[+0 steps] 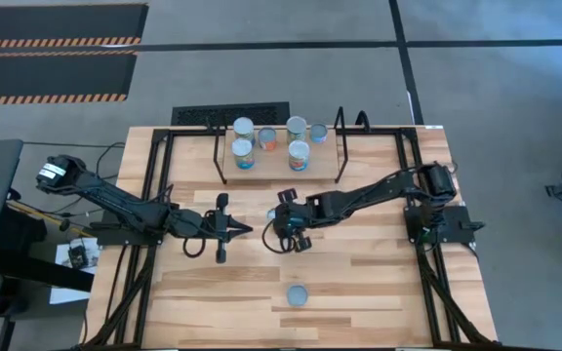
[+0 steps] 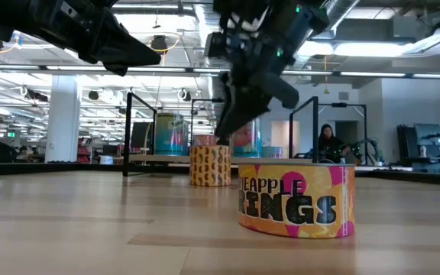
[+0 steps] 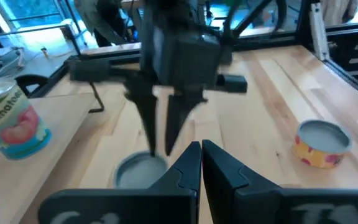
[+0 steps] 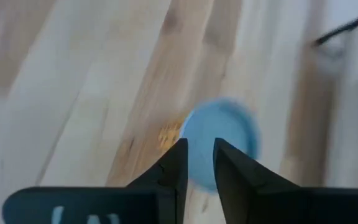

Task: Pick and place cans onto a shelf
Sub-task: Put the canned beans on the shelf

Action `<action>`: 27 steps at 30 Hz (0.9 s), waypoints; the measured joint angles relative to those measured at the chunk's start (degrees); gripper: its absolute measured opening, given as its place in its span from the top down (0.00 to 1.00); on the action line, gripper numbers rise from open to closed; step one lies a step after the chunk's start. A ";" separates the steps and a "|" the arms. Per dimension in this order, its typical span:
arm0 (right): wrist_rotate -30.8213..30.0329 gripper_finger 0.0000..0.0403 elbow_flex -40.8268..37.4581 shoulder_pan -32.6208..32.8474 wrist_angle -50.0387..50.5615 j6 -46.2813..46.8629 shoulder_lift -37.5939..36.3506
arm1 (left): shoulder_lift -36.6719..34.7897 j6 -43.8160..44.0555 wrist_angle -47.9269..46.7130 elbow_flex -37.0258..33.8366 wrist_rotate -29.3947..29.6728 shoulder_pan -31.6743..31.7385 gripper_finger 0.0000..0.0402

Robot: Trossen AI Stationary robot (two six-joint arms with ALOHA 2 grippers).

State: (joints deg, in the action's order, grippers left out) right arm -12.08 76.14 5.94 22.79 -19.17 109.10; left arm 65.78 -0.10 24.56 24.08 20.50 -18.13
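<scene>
An orange-labelled can point(image 2: 210, 165) with a grey-blue top point(image 4: 222, 140) stands upright on the table's middle. My right gripper point(image 2: 224, 136) points down just above it, its fingers a narrow gap apart and touching nothing; it also shows in the high view point(image 1: 281, 226). My left gripper point(image 1: 247, 230) is shut and empty, level just left of this can point(image 3: 140, 171). A second can point(image 1: 298, 295), yellow and pink, stands near the front edge. Several cans point(image 1: 267, 138) stand on the shelf point(image 1: 281, 168) at the table's far side.
Black frame rails point(image 1: 154, 185) run along the table's left and right sides. The shelf's black wire end frames point(image 1: 341, 146) rise at the far middle. Bare wood lies between the front can and the arms. A person point(image 2: 328, 141) sits far behind the table.
</scene>
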 joint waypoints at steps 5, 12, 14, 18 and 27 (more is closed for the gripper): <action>-3.22 0.76 0.09 2.44 -1.85 -0.11 -3.97 | 0.00 0.02 -0.21 0.00 -0.76 0.00 0.99; -2.64 0.96 -9.16 4.92 0.07 7.88 -13.17 | 0.00 1.46 -0.87 0.00 -1.30 -0.45 0.99; -2.82 0.97 -16.44 4.94 -5.15 11.25 -16.09 | 0.00 1.39 -1.05 0.00 -2.00 -0.64 0.99; -3.51 0.96 -31.69 6.09 -25.05 16.67 -22.96 | 0.02 1.44 -1.59 0.41 -2.27 -0.63 0.99; -6.23 0.97 -55.78 7.07 -63.11 18.01 -34.25 | 4.74 1.75 -10.67 10.21 -5.27 0.15 0.99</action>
State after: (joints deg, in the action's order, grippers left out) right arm -18.31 20.36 13.01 -40.32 -1.16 74.85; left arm 70.52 1.65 13.89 34.28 15.23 -17.98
